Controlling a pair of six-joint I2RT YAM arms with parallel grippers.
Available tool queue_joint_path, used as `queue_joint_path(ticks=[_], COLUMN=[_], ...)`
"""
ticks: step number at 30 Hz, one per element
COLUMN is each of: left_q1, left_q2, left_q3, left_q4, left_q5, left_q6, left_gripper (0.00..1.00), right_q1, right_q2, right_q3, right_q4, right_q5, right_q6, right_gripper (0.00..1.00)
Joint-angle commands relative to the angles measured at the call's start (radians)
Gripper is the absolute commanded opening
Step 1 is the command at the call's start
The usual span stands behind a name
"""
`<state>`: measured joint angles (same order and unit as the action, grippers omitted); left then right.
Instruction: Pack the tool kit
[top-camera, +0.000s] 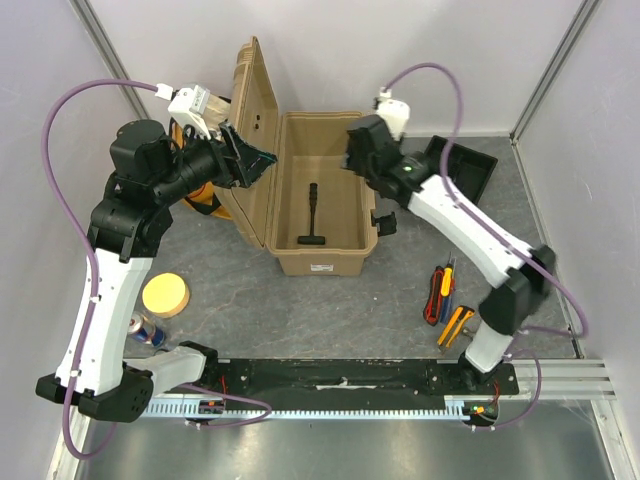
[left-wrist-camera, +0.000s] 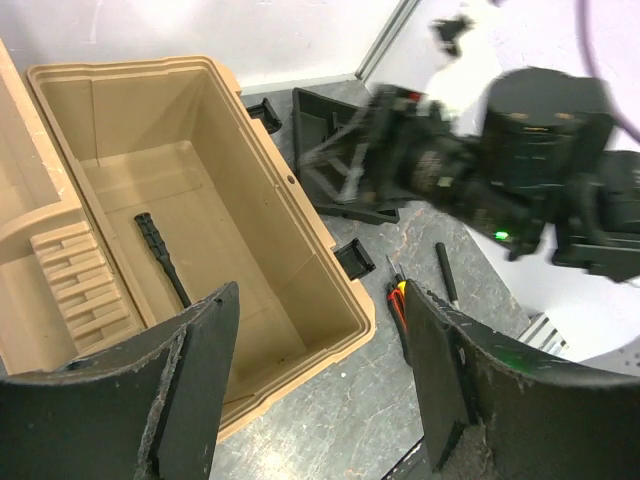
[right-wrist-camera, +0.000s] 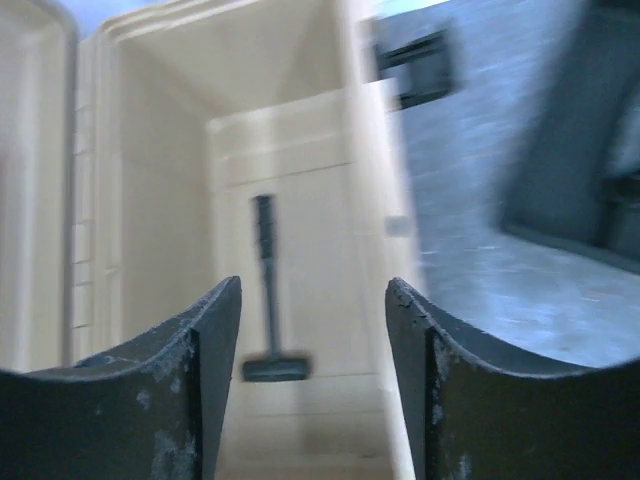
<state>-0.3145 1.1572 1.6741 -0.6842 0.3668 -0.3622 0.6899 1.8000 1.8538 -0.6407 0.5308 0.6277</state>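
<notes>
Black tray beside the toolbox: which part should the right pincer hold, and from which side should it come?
Probably its right wall, from above. The black tray lies flat, open side up, right of the toolbox, so its thin upright walls fit between the jaws.

Hammer in the open toolbox at mid-bench, tray behind to its right, hand tools right-front on bench.

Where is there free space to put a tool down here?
The grey table in front of the toolbox is bare, between the yellow disc and the hand tools. The box floor beside the hammer is free too. Crowded: right of the box, by the black tray.
</notes>
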Motion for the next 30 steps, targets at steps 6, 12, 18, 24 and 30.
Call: queue_joint_path(ticks=[6,12,18,24,30], left_q1=[0.0,-0.001,-0.006,-0.012,-0.012], left_q2=[0.007,0.004,0.004,-0.008,-0.016], left_q3=[0.053,0.018,-0.007,-0.017,-0.016], left_q4=[-0.023,-0.011,0.0,0.002,0.0], left_q5=[0.055,0.075,0.089,0.084,0.061], left_q6=[-0.024,-0.041,-0.053,-0.043,-0.027], left_gripper=[0.73,0.73,0.73,0.73,0.73], right_q1=[-0.148,-0.364,-0.561,-0.772,-0.94], right_q2=[-0.428,-0.631,-0.688,-0.607,-0.513], right_q3=[-0.457,-0.738,-0.922,-1.051,-1.147], right_q4=[-0.117,-0.157,-0.155,-0.094,-0.002], right_q5=[0.442,0.381,0.215,-0.016,-0.198], right_q6=[0.073,0.104,0.161,0.187,0.139], right_gripper=[0.74,0.85,0.92,0.98,0.98])
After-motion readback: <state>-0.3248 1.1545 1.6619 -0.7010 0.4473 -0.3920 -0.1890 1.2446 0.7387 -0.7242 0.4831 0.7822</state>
